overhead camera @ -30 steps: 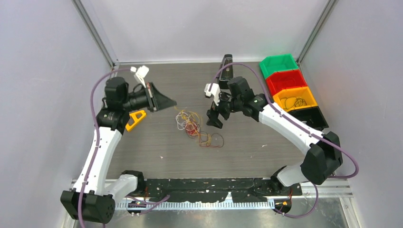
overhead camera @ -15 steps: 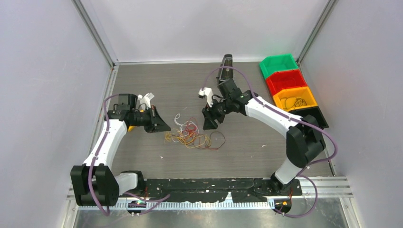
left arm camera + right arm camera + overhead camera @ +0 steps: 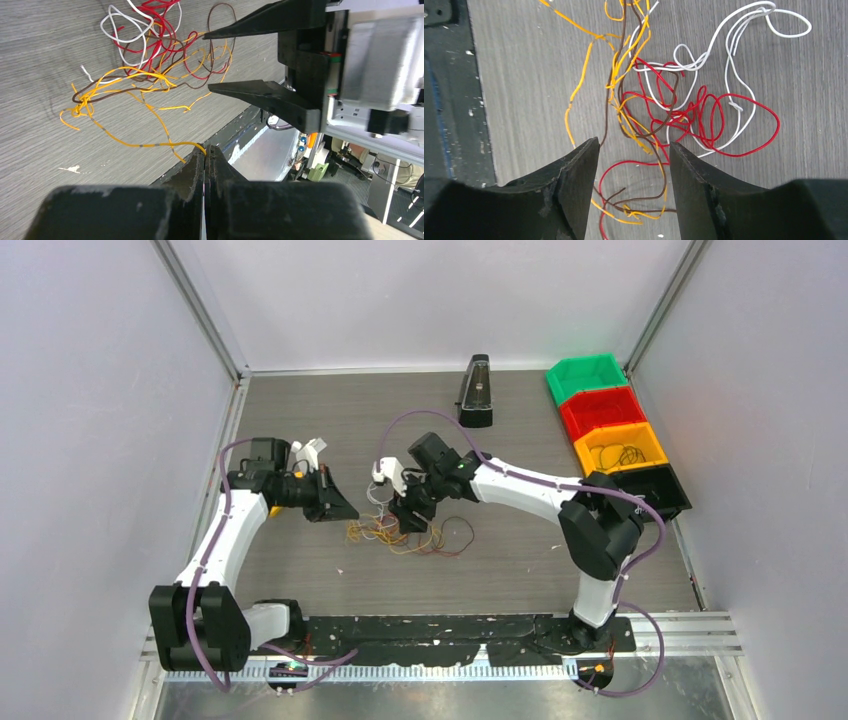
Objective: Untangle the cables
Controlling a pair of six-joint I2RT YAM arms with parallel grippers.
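Left gripper [image 3: 204,150]: clenched, with its fingertips pressed together on the end of an orange wire [image 3: 150,145].
Orange wire: runs from that pinch out across the table [image 3: 520,550] in a loose, kinked curve, not taut, and joins the near-left edge of the tangle.
Right gripper [image 3: 633,167]: jaws parted and pointing down over the knot. Brown, red and orange strands lie in the gap, and neither finger visibly touches them.
Cables [image 3: 405,530]: one loose tangle of red, white, orange and brown wire, flat on the table between the two grippers.
Long axis: the tangle spreads side to side, from the left gripper's tip toward the right.
Nearer arm: the right, which stands directly over the dense red and white middle; the left is only at the fringe.
Coming move, as a judgement: the right gripper closes on the strands it straddles, so the two arms can pull apart along that side-to-side line.
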